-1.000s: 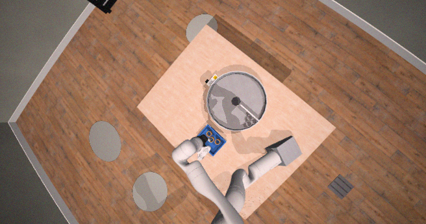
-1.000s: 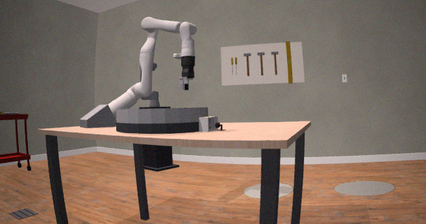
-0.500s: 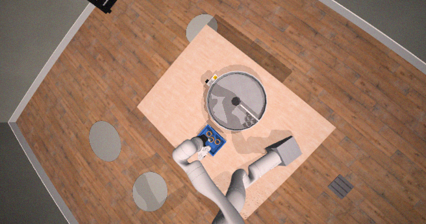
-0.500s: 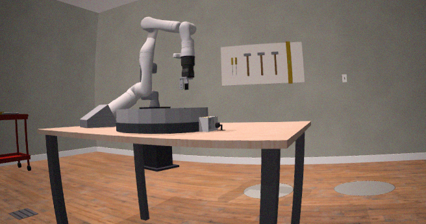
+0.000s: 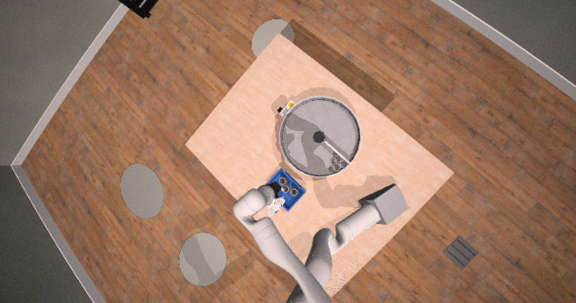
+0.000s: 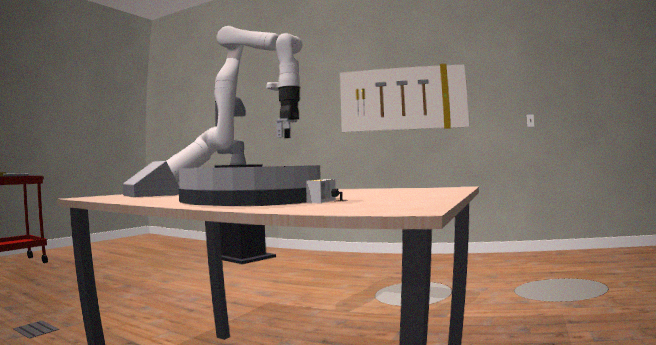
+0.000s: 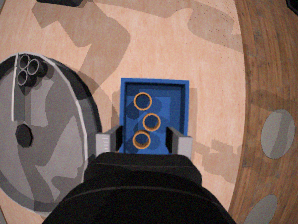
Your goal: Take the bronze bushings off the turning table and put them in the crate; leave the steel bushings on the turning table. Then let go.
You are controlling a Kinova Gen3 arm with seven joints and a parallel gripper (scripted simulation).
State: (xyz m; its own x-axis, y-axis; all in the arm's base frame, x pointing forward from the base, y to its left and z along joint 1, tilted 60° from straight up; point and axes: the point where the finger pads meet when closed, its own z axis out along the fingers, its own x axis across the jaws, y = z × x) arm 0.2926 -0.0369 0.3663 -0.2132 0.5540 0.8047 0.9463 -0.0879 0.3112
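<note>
The blue crate (image 5: 293, 181) (image 7: 155, 81) stands beside the turning table (image 5: 338, 114) (image 6: 250, 177) (image 7: 60, 135). Three bronze bushings, seen as orange-rimmed rings, are inside it: one farthest from my gripper (image 7: 134, 101), one in the middle (image 7: 151, 114) and one nearest (image 7: 141, 148). Three dark grey steel bushings (image 5: 337, 158) (image 7: 33, 60) stand grouped on the turning table by its thin pale bar. No bronze bushing shows on the turning table. My gripper (image 6: 283, 130) (image 7: 144, 135) is open and empty, high above the crate. The crate is hidden in the exterior view.
A small box with a yellow top part (image 5: 291, 104) (image 6: 320, 191) sits against the turning table's rim. The thin pale bar (image 5: 337, 151) (image 7: 15, 90) runs from the dark hub (image 5: 319, 137) (image 7: 24, 135) to the rim. The grey wedge-shaped arm base (image 5: 386, 204) (image 6: 150, 180) stands on the tabletop.
</note>
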